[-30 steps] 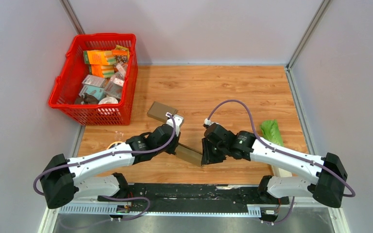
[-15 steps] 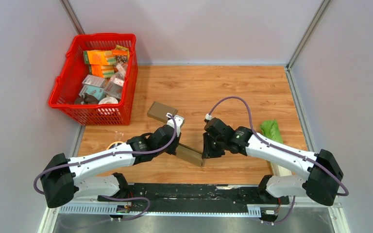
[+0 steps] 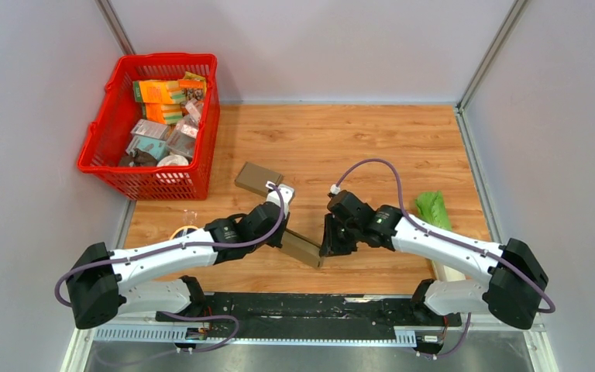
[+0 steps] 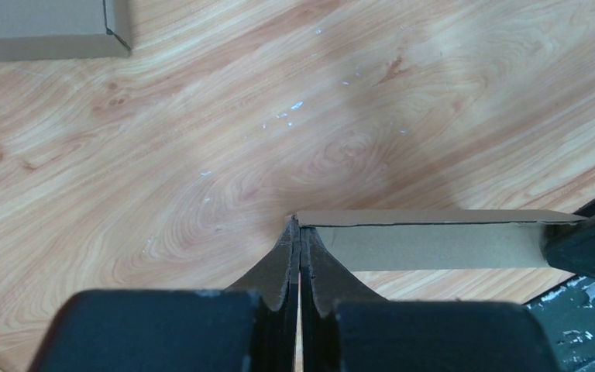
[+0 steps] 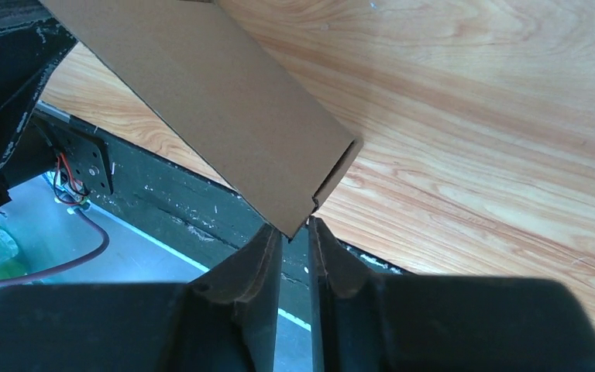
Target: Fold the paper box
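The slim paper box [image 3: 304, 248] hangs low over the counter, a little in from the near edge. The left claw [image 4: 297, 232], pressed together, pinches one end corner, and the right claw [image 5: 294, 232] nips the opposite corner. It looks like light, thin cardboard that would crease easily, so I'd hold it by the edges.

A basket [image 3: 159, 184] stands in the upper left of the frame with packets [image 3: 159, 116] in it. Right of it, near the centre of the table [image 3: 372, 147], lies a flat cardboard piece [image 3: 257, 177]. Below that, the paper box [image 3: 302, 248] spans between the left gripper [image 3: 283, 235] and the right gripper [image 3: 325, 246]. A leafy item [image 3: 432, 209] lies at the right edge.
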`<control>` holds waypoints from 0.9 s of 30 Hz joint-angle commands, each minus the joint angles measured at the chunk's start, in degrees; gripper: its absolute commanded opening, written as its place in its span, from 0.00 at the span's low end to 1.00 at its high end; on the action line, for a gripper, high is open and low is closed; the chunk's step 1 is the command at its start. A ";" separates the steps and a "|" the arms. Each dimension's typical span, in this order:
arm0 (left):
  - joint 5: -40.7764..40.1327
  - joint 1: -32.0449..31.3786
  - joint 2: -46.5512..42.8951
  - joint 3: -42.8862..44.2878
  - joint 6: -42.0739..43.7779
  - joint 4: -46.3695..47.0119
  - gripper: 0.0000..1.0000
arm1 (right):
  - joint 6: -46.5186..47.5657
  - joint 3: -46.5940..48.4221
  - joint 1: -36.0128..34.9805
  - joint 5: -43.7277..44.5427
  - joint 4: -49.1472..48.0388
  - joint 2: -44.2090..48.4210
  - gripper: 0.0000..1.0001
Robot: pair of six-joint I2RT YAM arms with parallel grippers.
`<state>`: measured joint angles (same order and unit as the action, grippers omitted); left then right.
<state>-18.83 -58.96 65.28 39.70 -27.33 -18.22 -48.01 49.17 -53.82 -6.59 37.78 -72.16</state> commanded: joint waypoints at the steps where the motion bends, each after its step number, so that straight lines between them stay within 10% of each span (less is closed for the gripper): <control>1: -1.73 -1.95 -0.94 -0.85 -3.68 -0.50 0.00 | -4.11 -2.32 1.26 -1.67 -5.70 3.16 0.28; 9: -9.99 -4.75 -1.90 -2.53 -9.58 -1.99 0.00 | -13.07 -9.08 4.86 -6.23 -7.80 14.75 0.67; 27: -14.30 -8.45 -0.15 -0.86 -11.25 -3.05 0.00 | 1.78 0.40 5.66 -3.95 -3.85 4.14 0.26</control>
<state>-32.23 -66.52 63.94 37.76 -37.67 -19.88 -49.32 46.24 -47.92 -12.29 33.56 -66.85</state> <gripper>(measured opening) 0.007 0.294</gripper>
